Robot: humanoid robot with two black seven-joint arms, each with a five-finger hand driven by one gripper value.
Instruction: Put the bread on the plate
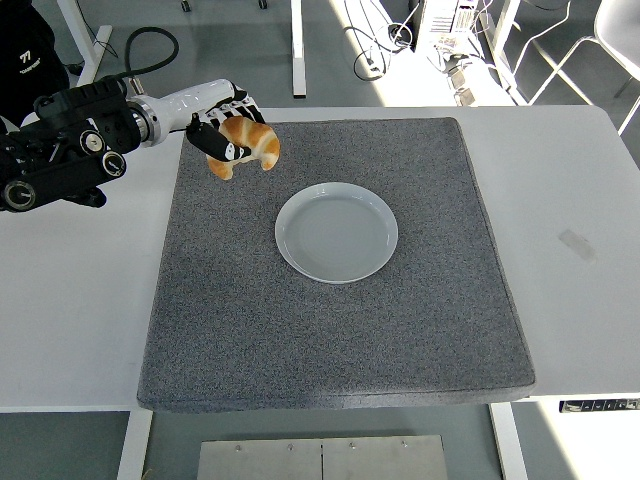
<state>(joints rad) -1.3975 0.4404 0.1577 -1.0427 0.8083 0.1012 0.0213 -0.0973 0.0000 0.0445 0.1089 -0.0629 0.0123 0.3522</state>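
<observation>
White characters resembling "77" mark a dark garment (28, 58) in the frame's upper left. The smaller print beneath is illegible.
</observation>
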